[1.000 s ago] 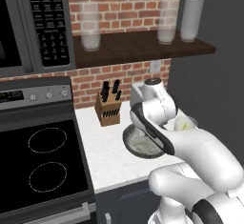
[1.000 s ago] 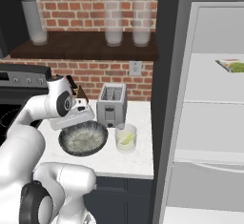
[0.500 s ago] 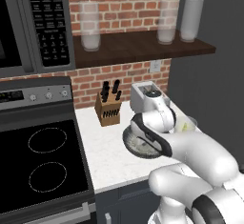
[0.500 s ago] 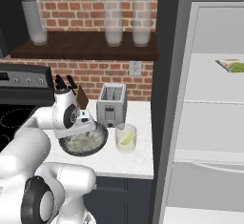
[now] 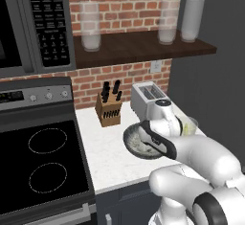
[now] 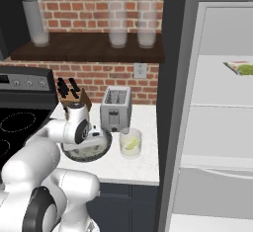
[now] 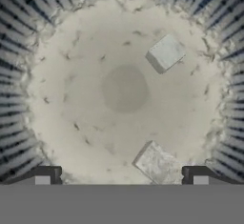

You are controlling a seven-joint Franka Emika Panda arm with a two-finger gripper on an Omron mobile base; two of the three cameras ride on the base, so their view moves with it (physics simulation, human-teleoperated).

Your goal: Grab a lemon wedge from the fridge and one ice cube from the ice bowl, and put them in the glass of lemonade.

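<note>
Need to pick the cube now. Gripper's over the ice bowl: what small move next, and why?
Probably shift sideways first: the gripper is open, the nearer ice cube lies off-centre between its fingertips in the ice bowl, not yet enclosed.

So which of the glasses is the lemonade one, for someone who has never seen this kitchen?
Start at the white counter between the stove and the fridge. In front of the silver toaster and beside the dark ice bowl stands the glass of lemonade. It is short and clear, holds pale liquid with a yellow-green piece in it, and stands on the counter, unlike the tall frosted glasses on the shelf above.
</note>
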